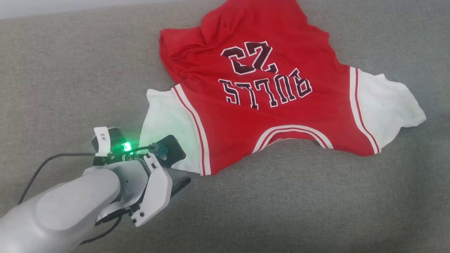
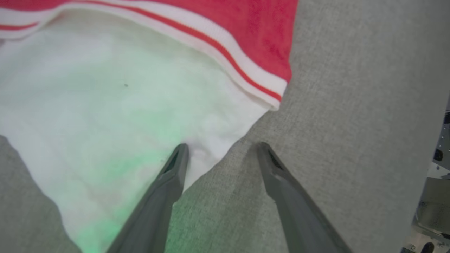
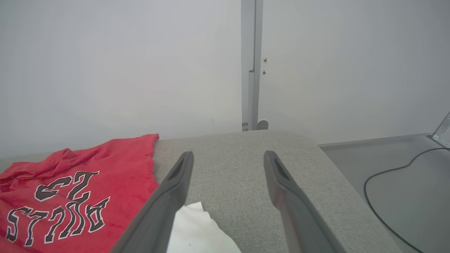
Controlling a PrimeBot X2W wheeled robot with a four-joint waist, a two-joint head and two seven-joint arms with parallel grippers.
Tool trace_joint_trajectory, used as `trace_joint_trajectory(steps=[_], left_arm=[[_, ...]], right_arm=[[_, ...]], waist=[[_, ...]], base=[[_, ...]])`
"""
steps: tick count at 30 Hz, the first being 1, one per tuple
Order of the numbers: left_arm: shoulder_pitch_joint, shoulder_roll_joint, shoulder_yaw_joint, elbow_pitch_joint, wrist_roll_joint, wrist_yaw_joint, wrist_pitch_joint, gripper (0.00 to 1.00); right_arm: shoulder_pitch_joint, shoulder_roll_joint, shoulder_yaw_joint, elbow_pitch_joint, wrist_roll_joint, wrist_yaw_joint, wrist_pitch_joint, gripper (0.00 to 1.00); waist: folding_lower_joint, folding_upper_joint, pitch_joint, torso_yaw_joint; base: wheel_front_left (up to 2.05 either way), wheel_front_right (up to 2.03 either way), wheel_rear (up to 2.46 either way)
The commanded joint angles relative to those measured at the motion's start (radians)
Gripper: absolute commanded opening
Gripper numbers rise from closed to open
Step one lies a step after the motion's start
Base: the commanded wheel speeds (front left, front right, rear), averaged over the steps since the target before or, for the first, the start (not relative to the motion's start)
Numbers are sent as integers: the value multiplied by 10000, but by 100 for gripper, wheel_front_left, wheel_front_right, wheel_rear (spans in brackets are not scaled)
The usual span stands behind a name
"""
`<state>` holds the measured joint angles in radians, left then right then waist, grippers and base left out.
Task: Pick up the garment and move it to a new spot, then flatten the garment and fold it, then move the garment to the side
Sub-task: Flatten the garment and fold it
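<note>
The garment [image 1: 260, 105], a red jersey with white sleeves and black "BULLS 23" lettering, lies spread on the grey cushioned surface [image 1: 316, 196] with its neck toward me and some wrinkles at the far hem. My left gripper [image 1: 179, 179] hovers low at the near corner of the left white sleeve [image 1: 165, 116]. In the left wrist view the left gripper [image 2: 222, 147] is open, one finger over the white sleeve [image 2: 105, 105] and the other over bare fabric, the sleeve's corner between them. My right gripper [image 3: 228, 154] is open and holds nothing, to the right of the garment [image 3: 77, 182].
The grey surface [image 3: 246, 168] ends at a pale wall [image 3: 105, 70] with a vertical metal pole [image 3: 251, 70]. Right of it the floor [image 3: 404, 168] drops away, with a black cable [image 3: 372, 189] on it. A black cable [image 1: 45, 163] trails from my left wrist.
</note>
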<state>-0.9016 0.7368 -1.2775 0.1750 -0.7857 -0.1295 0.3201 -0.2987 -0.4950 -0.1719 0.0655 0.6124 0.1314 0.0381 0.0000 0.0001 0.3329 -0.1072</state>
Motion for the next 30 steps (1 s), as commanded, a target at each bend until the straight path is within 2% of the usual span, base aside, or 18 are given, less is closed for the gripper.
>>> trace_joint_trajectory(steps=[1,9,10,11,12,13,14,21,24,30], left_arm=[[206,-131,-78,284,124,-21,110,100],[204,-391,-148,1088,499,38,218,100],[214,-423,-158,1137,532,38,249,87],[214,-423,-158,1137,532,38,249,87],[240,-450,-169,1161,567,38,318,47],[256,-473,-178,1183,591,38,335,18],[263,-485,-184,1220,602,38,331,0],[247,-530,-245,1247,410,22,69,0],[134,-623,-241,1226,423,25,-19,0],[-99,-896,-235,1239,479,38,-194,0]], right_arm=[[-128,72,-1,-32,-33,-15,-62,100],[-236,77,189,-119,46,-15,130,100],[-256,62,218,-135,64,-15,152,100],[-256,62,218,-135,64,-15,152,100],[-274,36,274,-154,76,-15,214,100],[-288,13,320,-172,94,-15,243,100],[-289,-26,402,-183,127,-15,324,100],[-147,-713,1319,-225,548,-15,1583,100],[-50,-1057,1643,-160,807,-13,2541,100],[185,-1616,2330,-119,1577,-15,5261,100]], waist=[[0,-1,108,-85],[0,-1,347,-197],[0,-1,373,-214],[0,-1,373,-214],[0,-1,400,-229],[0,-1,424,-243],[0,-1,446,-255],[0,-1,653,-255],[0,-1,785,-160],[0,-1,1082,132]], base=[[0,0,0],[0,0,0],[0,0,0],[0,0,0],[0,0,0],[0,0,0],[0,0,0],[0,0,0],[0,0,0],[0,0,0]])
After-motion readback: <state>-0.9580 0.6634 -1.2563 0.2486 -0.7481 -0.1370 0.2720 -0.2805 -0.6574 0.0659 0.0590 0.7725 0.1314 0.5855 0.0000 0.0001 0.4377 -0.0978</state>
